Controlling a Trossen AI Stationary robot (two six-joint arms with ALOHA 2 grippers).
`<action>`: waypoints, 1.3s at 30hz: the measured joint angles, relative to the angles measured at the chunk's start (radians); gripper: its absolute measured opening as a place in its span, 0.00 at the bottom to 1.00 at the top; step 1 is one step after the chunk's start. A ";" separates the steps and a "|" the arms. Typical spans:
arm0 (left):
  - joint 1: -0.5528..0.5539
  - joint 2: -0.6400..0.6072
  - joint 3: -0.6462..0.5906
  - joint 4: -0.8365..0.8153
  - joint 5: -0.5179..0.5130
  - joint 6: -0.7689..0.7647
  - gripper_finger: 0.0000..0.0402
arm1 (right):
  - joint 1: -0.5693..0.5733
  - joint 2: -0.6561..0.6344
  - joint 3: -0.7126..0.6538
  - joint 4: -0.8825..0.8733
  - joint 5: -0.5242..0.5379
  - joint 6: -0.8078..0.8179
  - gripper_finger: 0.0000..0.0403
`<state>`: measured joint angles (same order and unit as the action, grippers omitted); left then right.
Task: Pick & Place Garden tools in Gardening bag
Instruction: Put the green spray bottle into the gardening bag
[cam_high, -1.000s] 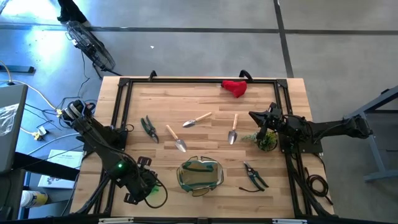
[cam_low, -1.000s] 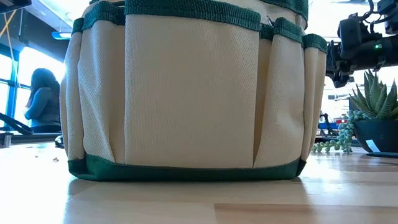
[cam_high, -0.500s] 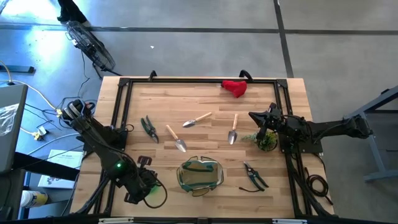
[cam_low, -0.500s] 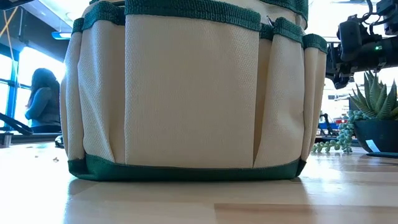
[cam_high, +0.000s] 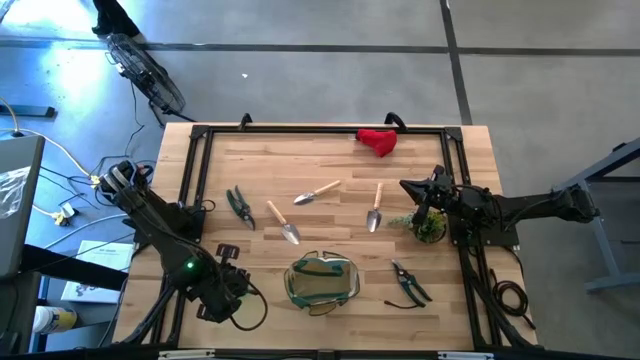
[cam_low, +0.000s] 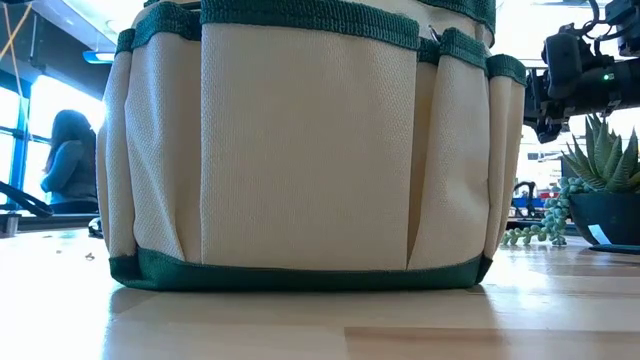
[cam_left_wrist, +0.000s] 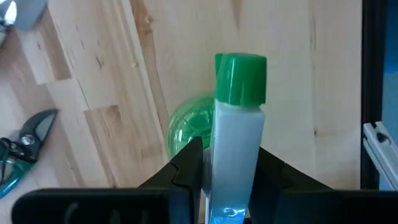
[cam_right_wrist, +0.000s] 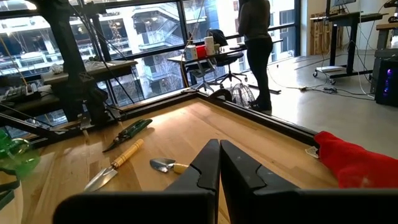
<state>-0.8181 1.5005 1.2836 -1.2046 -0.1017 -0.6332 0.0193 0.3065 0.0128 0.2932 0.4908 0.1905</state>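
Observation:
The gardening bag, cream cloth with green trim, stands upright at the table's near middle. My left gripper is near the front left corner, shut on a clear green spray bottle with a white head. My right gripper is shut and empty above a potted plant. On the table lie three trowels, shears at the left and at the right, and a red glove bundle. My left gripper pinches the bottle's white head between its two fingers, one on each side. The bottle lies along the fingers, its green nozzle pointing away past the fingertips. I cannot tell whether it is clear of the table.
A black frame rail runs round the table. The potted succulent stands at the right, below the right arm. A person stands in the room beyond the far edge. Bare wood lies between the bag and the left gripper.
My left gripper has shifted a little toward the table's far edge, still shut on the bottle.

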 joint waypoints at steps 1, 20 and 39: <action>0.000 0.000 0.009 -0.013 -0.003 0.000 0.19 | 0.000 0.000 0.000 0.000 0.000 0.000 0.01; 0.001 -0.002 0.219 -0.183 -0.158 0.000 0.19 | 0.000 0.000 0.000 0.008 -0.004 0.046 0.01; 0.114 -0.003 0.382 -0.242 -0.253 0.089 0.19 | 0.000 0.000 0.001 0.187 -0.436 0.184 0.01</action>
<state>-0.7038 1.4979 1.6653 -1.4468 -0.3550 -0.5446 0.0196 0.3069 0.0135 0.4805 0.0548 0.3747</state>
